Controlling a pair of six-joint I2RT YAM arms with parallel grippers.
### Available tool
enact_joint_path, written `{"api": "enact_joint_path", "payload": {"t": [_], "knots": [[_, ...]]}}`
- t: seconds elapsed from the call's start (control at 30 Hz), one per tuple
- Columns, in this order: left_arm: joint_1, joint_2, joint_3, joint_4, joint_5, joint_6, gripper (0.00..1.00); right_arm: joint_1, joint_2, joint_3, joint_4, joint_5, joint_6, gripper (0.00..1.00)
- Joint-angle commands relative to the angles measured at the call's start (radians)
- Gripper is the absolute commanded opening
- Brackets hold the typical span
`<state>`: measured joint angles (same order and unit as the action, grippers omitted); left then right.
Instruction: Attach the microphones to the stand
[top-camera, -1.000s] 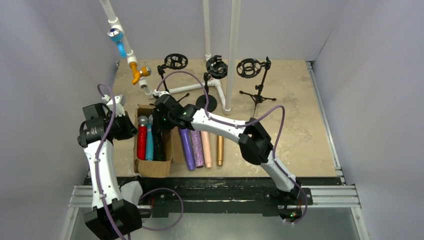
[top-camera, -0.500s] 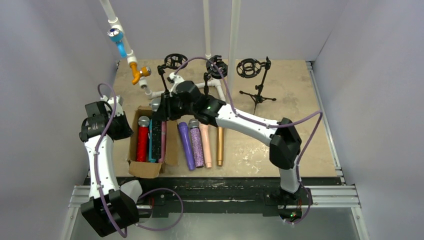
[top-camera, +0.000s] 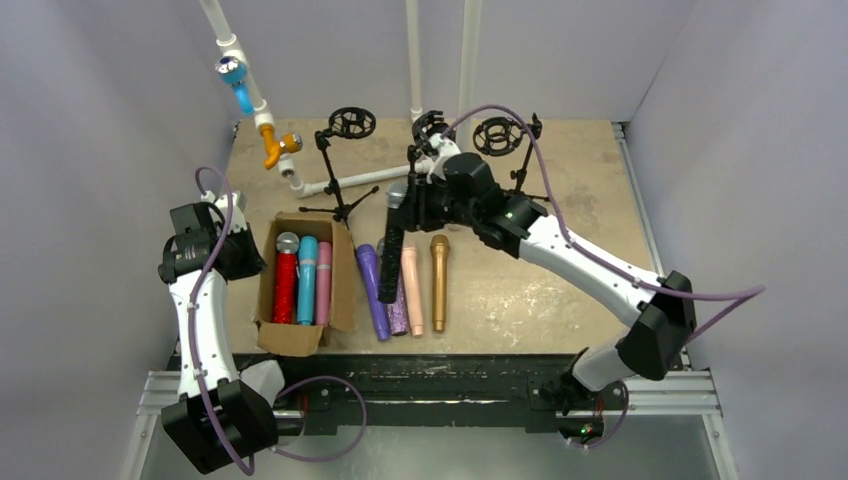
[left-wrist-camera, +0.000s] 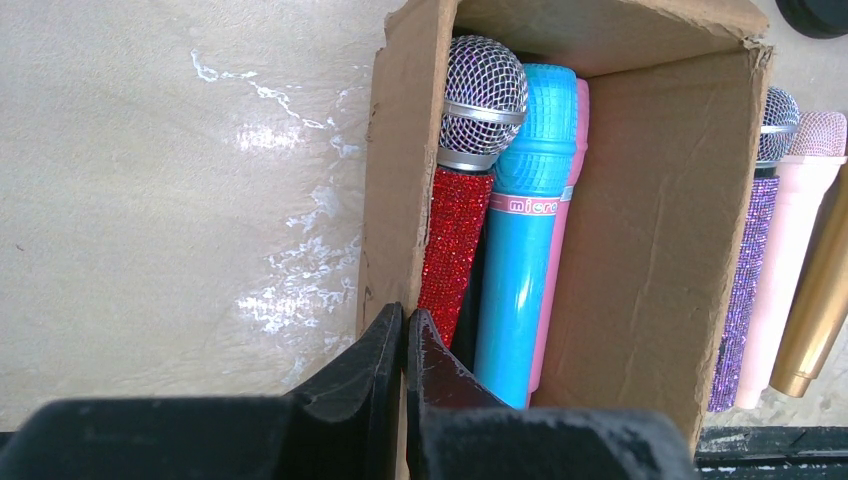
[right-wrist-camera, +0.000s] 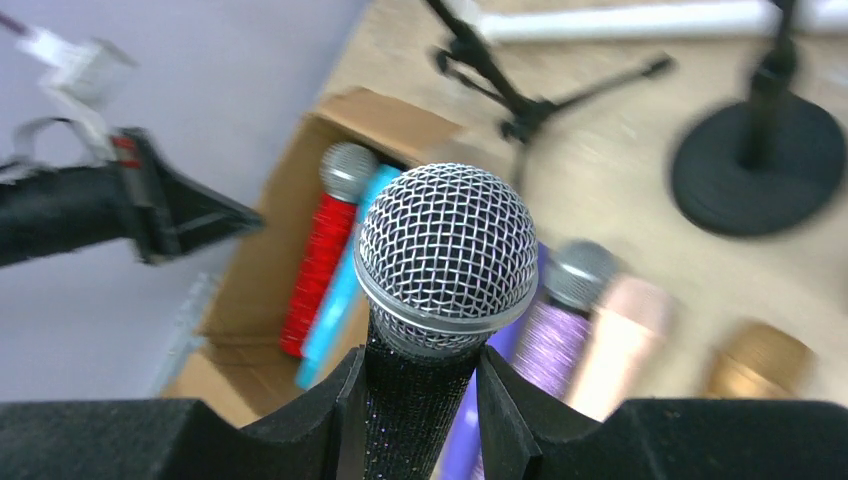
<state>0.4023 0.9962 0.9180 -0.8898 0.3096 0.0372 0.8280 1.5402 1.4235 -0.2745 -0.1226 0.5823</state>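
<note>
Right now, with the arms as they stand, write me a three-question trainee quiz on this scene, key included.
1. True or false: the right gripper is empty.
2. How many microphones lie in the cardboard box? A two, B three, C five.
3. Fill in: the left gripper pinches the box's ____.
Key: 1 false, it clamps the black microphone. 2 B: red glitter, blue, pink. 3 wall.
</note>
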Motion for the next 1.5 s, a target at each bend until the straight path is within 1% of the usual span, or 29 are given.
{"api": "enact_joint_path", "payload": {"t": [0.0,0.13,0.2,0.3,0.5,0.7,0.87,0.93,1.0,1.13,1.27,1.33,1.47], "knots": [[-0.007,-0.024,0.02,0.034,0.015,-0.011,0.0,-0.079,-0.114,-0.154,-0.126,0.098,-0.058,0.16],[-0.007,-0.024,0.022,0.031,0.023,-0.01,0.0,-0.139,-0.178,-0.293,-0.16,0.15,-0.087,0.16],[-0.006,-0.024,0.024,0.027,0.027,-0.01,0.0,-0.167,-0.185,-0.353,-0.164,0.169,-0.096,0.15],[-0.007,-0.029,0.024,0.023,0.028,-0.004,0.0,-0.201,-0.167,-0.397,-0.146,0.193,-0.107,0.15],[-0.007,-0.034,0.037,0.006,0.043,-0.003,0.0,-0.212,-0.05,-0.4,-0.108,0.22,-0.124,0.15],[-0.007,-0.043,0.043,-0.005,0.056,-0.012,0.0,-0.211,0.059,-0.379,-0.06,0.176,-0.098,0.16],[-0.007,-0.047,0.045,-0.011,0.059,-0.007,0.0,-0.211,0.089,-0.406,-0.001,0.127,-0.043,0.17],[-0.008,-0.047,0.045,-0.008,0.065,-0.011,0.0,-0.213,0.095,-0.419,0.025,0.126,-0.026,0.2],[-0.007,-0.045,0.047,-0.009,0.078,-0.017,0.0,-0.212,0.105,-0.425,0.043,0.126,0.012,0.26],[-0.007,-0.042,0.056,-0.016,0.091,-0.023,0.0,-0.211,0.117,-0.42,0.073,0.101,0.052,0.44],[-0.007,-0.049,0.059,-0.019,0.094,-0.02,0.0,-0.21,0.124,-0.388,0.055,0.103,0.042,0.55],[-0.008,-0.051,0.059,-0.02,0.094,-0.02,0.0,-0.21,0.126,-0.376,0.045,0.101,0.029,0.59],[-0.007,-0.051,0.059,-0.02,0.1,-0.023,0.0,-0.21,0.122,-0.378,0.046,0.079,0.022,0.61]]}}
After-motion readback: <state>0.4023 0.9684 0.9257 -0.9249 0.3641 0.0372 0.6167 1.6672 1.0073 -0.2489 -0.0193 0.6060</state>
